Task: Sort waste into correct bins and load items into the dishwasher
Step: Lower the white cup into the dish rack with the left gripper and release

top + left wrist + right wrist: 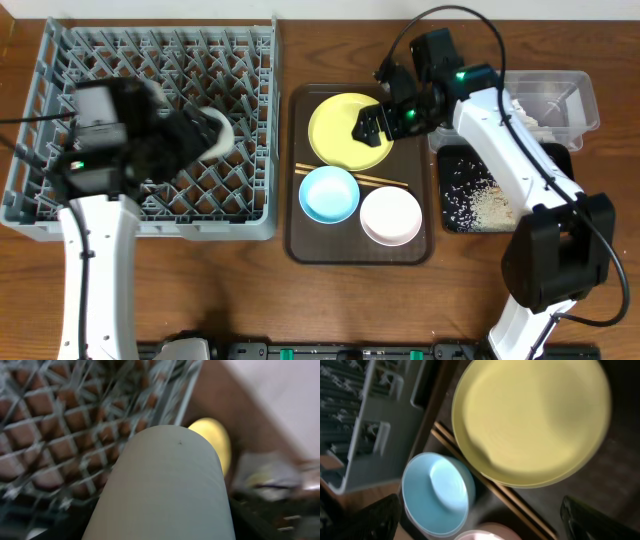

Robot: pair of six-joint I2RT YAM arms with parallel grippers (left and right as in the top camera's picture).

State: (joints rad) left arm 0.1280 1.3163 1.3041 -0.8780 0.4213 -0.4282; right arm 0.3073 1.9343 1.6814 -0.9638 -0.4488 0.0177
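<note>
Looks straight down from above the table (200, 290), taking in the grey dish rack (230, 60) and brown tray (330, 248). From the left wrist, sits tight behind a white cup (165, 490), facing across the rack toward the yellow plate (212, 442). From the right wrist, peers down closely on plate, light blue bowl (437, 492) and rack corner. Shares rack and plate across all three.

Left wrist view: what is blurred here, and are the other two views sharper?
Left wrist: the white cup fills the foreground, soft; the grey rack and yellow plate behind are smeared. Right wrist: the plate and light blue bowl are slightly blurred. Overhead: sharp, evenly lit.
</note>
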